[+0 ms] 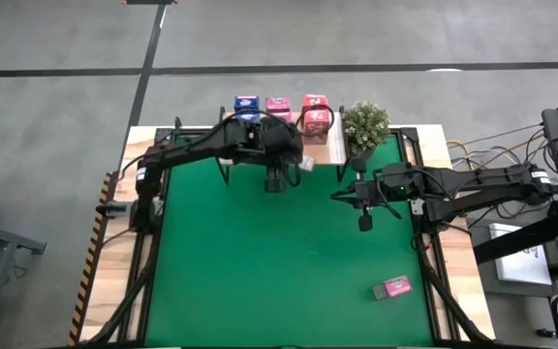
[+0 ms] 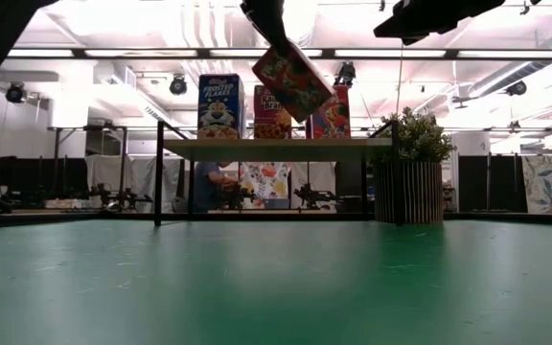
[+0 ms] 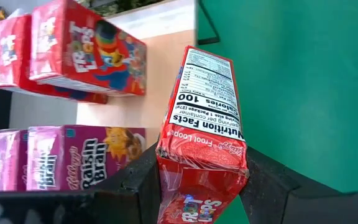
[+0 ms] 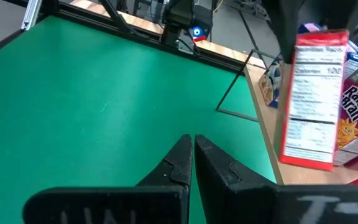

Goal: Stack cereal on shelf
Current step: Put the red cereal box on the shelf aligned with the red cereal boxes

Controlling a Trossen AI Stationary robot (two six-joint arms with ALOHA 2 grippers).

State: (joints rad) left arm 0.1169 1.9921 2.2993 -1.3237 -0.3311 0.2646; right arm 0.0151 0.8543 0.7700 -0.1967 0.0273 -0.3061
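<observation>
My left gripper (image 1: 277,176) hangs above the green mat just in front of the wooden shelf (image 2: 276,149), shut on a red Froot Loops cereal box (image 3: 205,118). In the low view that box (image 2: 293,81) is in the air above the shelf board. Two blue boxes (image 1: 247,104), two pink Raisin Bran boxes (image 1: 278,104) and two red boxes (image 1: 315,107) stand on the shelf. Another pink box (image 1: 392,287) lies flat on the mat near the right near corner. My right gripper (image 1: 365,221) hovers shut over the mat's right half, holding nothing. My left gripper pinches the red box between its two fingers, near the end of the box closest to the wrist (image 3: 166,168), one finger (image 3: 143,180) on each of two opposite faces. The fingers come from above. The box is lifted clear and hangs tilted below them (image 2: 293,81).
A small potted plant (image 1: 365,123) stands at the shelf's right end. Black frame rails (image 1: 424,208) run along the mat's sides. The middle and left of the green mat (image 1: 240,262) show bare. Cables and equipment (image 1: 550,174) lie off the table's right side.
</observation>
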